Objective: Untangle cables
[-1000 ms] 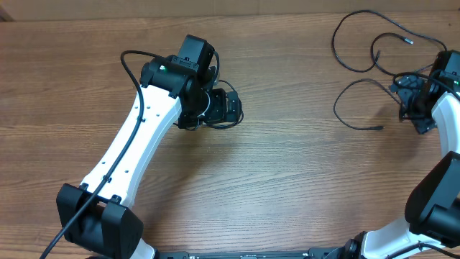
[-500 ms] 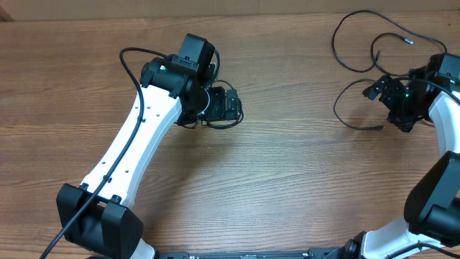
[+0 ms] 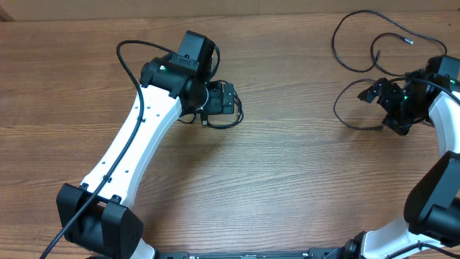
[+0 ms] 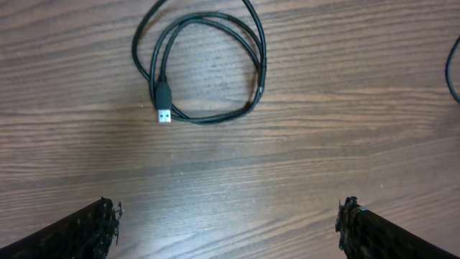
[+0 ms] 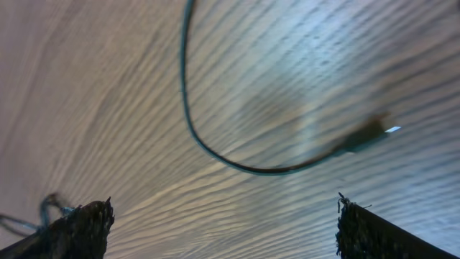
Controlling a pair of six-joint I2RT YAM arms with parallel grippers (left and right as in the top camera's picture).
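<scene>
Two thin black cables lie at the table's far right. One cable [image 3: 336, 44] loops wide toward the back edge. The other cable [image 3: 336, 110] curves round to a plug [image 3: 376, 128] just left of my right gripper [image 3: 385, 108]. In the right wrist view that cable [image 5: 215, 155] and its plug [image 5: 368, 131] lie ahead of my open right gripper [image 5: 224, 230], nothing between the fingers. A third cable [image 4: 208, 65], coiled with a USB plug [image 4: 164, 109], lies ahead of my open, empty left gripper [image 4: 230, 232]. Overhead, my left gripper [image 3: 223, 101] hides most of this coil [image 3: 231, 122].
The wooden table [image 3: 287, 180] stretches between the two arms. The white left arm [image 3: 136, 137] crosses the left half with its own thicker black cable [image 3: 126, 68] arching over it. The right arm [image 3: 442, 122] stands at the right edge.
My right gripper has swung left from the table's right edge to the lower cable's loop and plug. The left gripper has turned slightly above the coil.
</scene>
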